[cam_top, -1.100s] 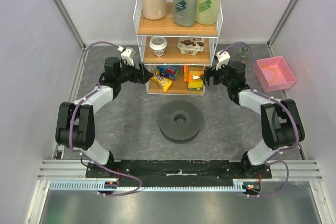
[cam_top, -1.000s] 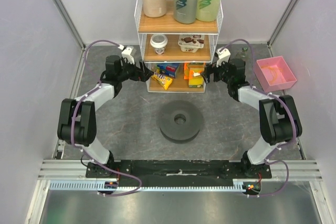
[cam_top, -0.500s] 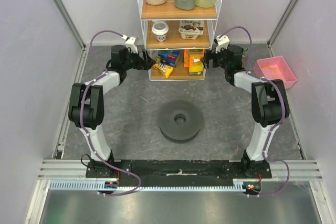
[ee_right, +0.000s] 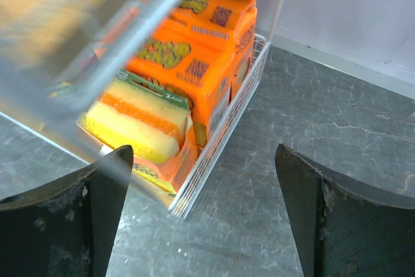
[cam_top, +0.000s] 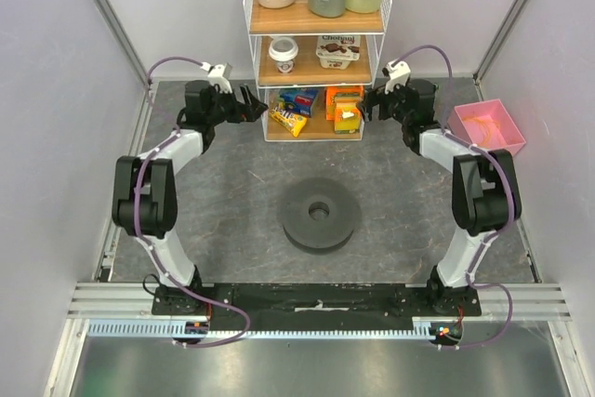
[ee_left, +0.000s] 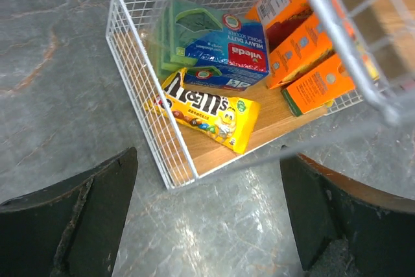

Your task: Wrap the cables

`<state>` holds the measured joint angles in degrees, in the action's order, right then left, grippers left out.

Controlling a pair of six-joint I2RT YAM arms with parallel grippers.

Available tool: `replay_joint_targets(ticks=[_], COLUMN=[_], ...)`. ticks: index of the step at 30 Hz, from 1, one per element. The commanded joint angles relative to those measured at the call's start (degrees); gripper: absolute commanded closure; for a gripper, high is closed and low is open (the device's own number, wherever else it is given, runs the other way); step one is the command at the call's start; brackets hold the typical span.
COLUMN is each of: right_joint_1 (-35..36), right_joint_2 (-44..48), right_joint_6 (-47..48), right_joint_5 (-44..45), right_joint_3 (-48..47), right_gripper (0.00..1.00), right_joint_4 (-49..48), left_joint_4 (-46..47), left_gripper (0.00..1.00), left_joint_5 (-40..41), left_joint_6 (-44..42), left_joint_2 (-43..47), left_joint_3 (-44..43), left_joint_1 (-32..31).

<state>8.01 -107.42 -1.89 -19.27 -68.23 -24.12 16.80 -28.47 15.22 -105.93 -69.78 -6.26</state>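
Found left hand (cam_top: 249,105) just left of the tabletop's centre, fingers spread wide, gripping nothing, pointed at the lower-left corner of the white wire rack (cam_top: 297,23). Checked left wrist view: same hand (ee_left: 207,212) released, facing a yellow M&M's packet (ee_left: 206,111) and a blue sponge pack (ee_left: 224,53) on the bottom shelf, behind the wire. Logged dark grey spool (cam_top: 320,214) lying flat at tabletop centre, well apart from both hands. Found right hand (cam_top: 365,109) at the rack's lower-right corner, likewise spread, holding nothing. Checked right wrist view: that hand (ee_right: 204,212) released, orange boxes (ee_right: 194,63) and a striped sponge pack (ee_right: 139,124) just behind the wire. Spotted the cables (cam_top: 483,125) furthest right, a thin yellow-orange tangle lying inside the pink bin (cam_top: 513,120). Placed them to the right of the right hand, near that arm, touched by neither hand. Placed them well apart from the left hand, rack in between. Could not make out the loops at that size.
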Motion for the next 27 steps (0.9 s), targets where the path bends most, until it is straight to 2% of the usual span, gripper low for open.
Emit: replay_joint_targets(ticks=[1, 8, 12, 13, 17, 19, 22, 27], right_joint_1=[-0.71, -2.12, -2.56, -2.47, -2.47, -2.56, -2.39, -0.72], right_joint_2=[10.1, 20.74, 28.38, 30.75, 33.76, 35.42, 36.75, 34.03], right_joint_6=[-0.92, -1.36, -2.41, -3.11, -8.55, -11.45, -16.03, -19.37], right_joint_5=[-3.31, -5.86, -7.97, -8.33, -11.4, -13.42, -17.55, -19.93], right_joint_3=[4.06, 11.79, 14.96, 15.14, 11.98, 13.29, 16.97, 20.06], right_gripper=[0.01, 0.01, 0.01, 0.01, 0.01, 0.01, 0.02, 0.02], right_joint_4=[0.99, 7.85, 15.31, 19.68, 36.48, 39.14, 40.28, 42.75], left_joint_4=[0.61, -5.02, -7.47, -8.79, -21.14, -30.11, -36.21, -42.71], left_gripper=[0.04, 0.04, 0.04, 0.05, 0.09, 0.11, 0.11, 0.12], left_joint_5=[-1.41, -3.43, -5.71, -7.46, -13.79, -15.03, -16.18, -19.43], left_joint_6=[2.71, 1.65, 1.22, -0.79, -10.45, -15.12, -20.75, -21.38], left_joint_2=[10.2, 21.19, 28.92, 31.29, 36.66, 37.63, 39.13, 37.12], left_joint_3=[3.68, 12.11, 16.86, 17.56, 16.35, 15.46, 16.34, 15.73], left_joint_1=[2.13, 3.98, 4.77, 4.77, 4.51, 3.98, 3.36, 1.61])
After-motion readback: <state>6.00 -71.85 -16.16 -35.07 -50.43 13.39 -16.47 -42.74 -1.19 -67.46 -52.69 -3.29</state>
